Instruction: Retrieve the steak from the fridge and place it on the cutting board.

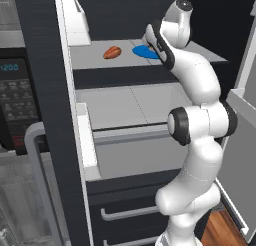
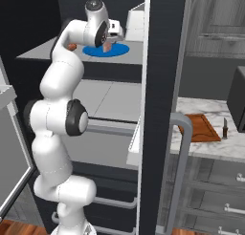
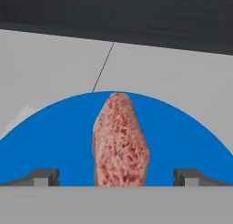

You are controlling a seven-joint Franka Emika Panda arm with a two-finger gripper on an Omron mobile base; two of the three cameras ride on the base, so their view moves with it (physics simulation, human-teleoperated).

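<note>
On my hand view the steak (image 3: 120,143) is one narrow pinkish-red slab with a coarse, mottled grain and a paler rim, lying flat on the single round blue plate (image 3: 50,141), roughly at its middle. My gripper (image 3: 116,176) is spread wide, one dark fingertip on each side of the steak and neither touching it. The plate sits on the upper grey shelf (image 1: 95,57) of the fridge (image 1: 42,65), and from the left base view I count one orange-brown oval food item (image 1: 112,52) on that shelf, near the plate but apart from it. In the right base view one cutting board (image 2: 198,126) lies on the marble counter (image 2: 210,148) beside the fridge, with one small knife (image 2: 225,128) just beside it.
</note>
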